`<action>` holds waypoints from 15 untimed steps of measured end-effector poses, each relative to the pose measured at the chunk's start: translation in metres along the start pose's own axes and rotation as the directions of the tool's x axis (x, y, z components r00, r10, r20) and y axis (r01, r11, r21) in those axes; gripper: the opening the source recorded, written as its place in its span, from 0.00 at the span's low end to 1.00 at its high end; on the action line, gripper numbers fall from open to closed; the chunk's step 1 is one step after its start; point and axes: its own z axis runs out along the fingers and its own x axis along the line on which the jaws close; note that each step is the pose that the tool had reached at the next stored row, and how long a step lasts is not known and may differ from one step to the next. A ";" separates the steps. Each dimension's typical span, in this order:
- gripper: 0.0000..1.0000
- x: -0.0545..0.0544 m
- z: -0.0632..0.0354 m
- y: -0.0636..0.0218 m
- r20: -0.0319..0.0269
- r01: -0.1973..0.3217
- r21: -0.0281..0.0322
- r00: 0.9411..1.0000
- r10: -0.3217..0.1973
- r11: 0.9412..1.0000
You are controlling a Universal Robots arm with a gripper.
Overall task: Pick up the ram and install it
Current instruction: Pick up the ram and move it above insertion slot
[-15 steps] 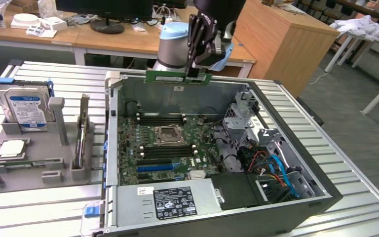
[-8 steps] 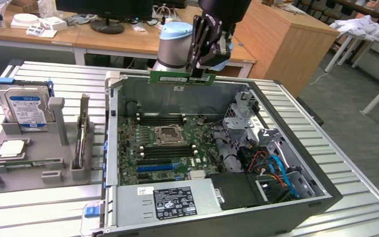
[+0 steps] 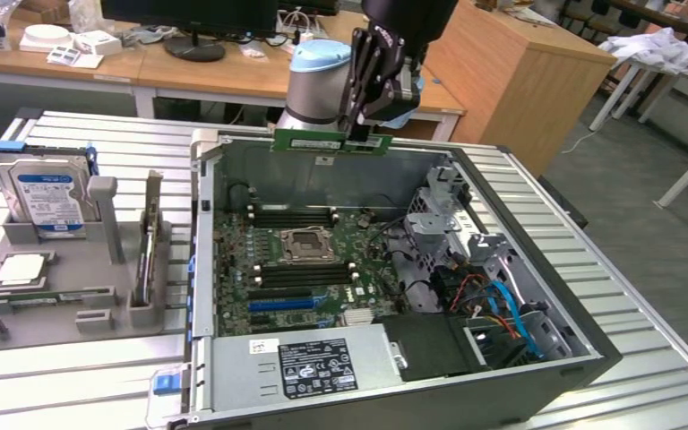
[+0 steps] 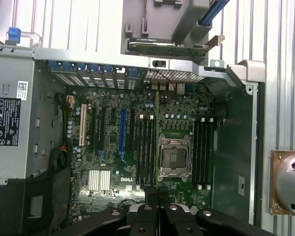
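The claw (image 3: 365, 133) is closed on the ram (image 3: 318, 141), pinching its upper long edge nearer the end on the exterior view's right, so most of the stick juts out toward that view's left. The ram hangs level and on edge above the far rim of the open computer case (image 3: 204, 269), touching nothing else. I judge the stick to be light and stiff but thin and fragile. It is best held by the board's bare edges, with the pads across its flat faces, away from the contact strip along the lower edge, and an off-centre hold like this one could let it tip. In the wrist view the claw (image 4: 158, 196) looks down on the motherboard (image 4: 113, 147), its fingers (image 4: 151, 194) drawn close together. By count there is one ram in the claw, one case, one motherboard and one processor socket (image 4: 174, 156), with two banks of memory slots (image 4: 146, 147), one on either side of the socket. The slots in each bank number four. Beside the case on the worktop (image 3: 81, 385), one grey tray (image 3: 33, 327) carries one hard drive (image 3: 43, 193) and one processor chip (image 3: 21, 269).
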 end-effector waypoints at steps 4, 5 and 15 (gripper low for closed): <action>0.12 0.000 0.0017 -0.0001 0.000 0.000 0.000 1.000 0.000 1.000; 0.12 0.000 0.0023 -0.0001 0.000 0.000 0.000 1.000 0.000 1.000; 0.12 0.001 0.0094 -0.0005 0.000 0.000 0.001 1.000 0.000 1.000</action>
